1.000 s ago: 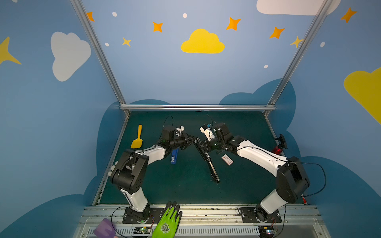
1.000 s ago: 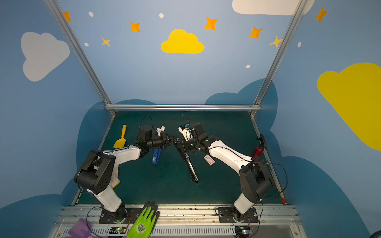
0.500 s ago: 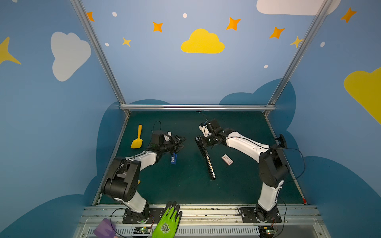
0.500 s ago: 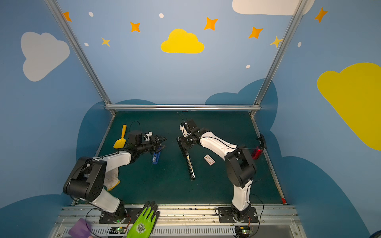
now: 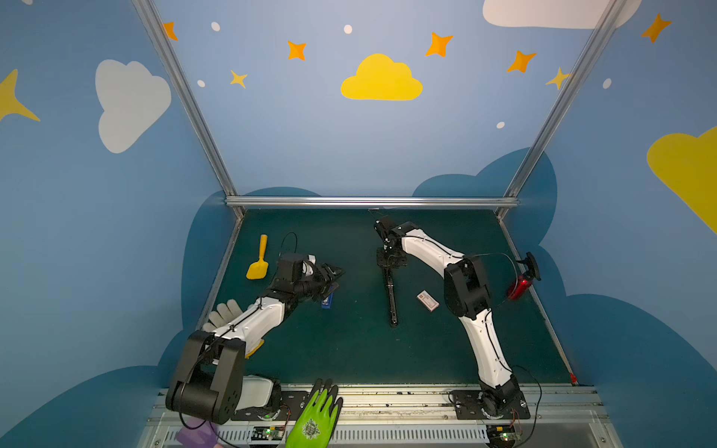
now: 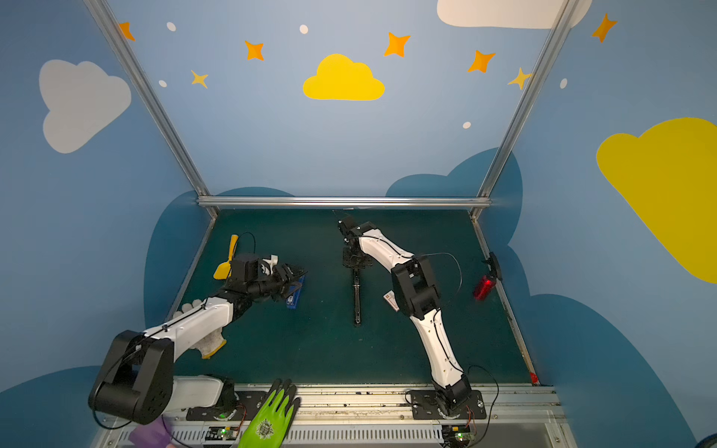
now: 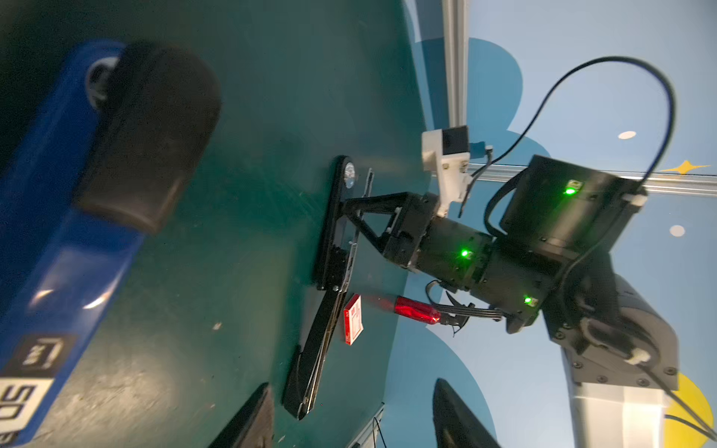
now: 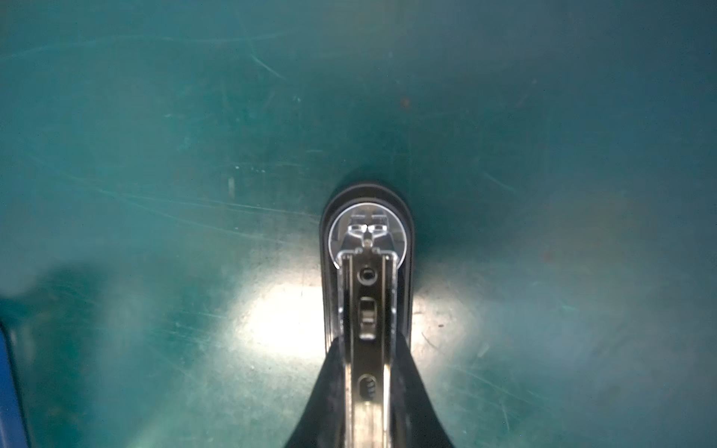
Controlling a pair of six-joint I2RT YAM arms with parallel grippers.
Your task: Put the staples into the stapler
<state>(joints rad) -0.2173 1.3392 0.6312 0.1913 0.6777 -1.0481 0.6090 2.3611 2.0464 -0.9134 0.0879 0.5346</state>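
at the centre of the dark green table mat (image 5: 349, 349), a long black stapler (image 5: 392, 298) lies opened out flat.
the right gripper (image 5: 391, 260) pinches its upper end; centre-left, the left gripper (image 5: 332, 280) hangs, jaws spread, just beside a blue plastic tool with a black pad (image 5: 328, 301); the small white cardboard staple box with a red label (image 5: 427, 301) lies just right of the stapler.

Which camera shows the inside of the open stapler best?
The right wrist view: it looks straight down into the stapler, close and sharp. Both top views show only a thin dark bar; the left wrist view sees it side-on.
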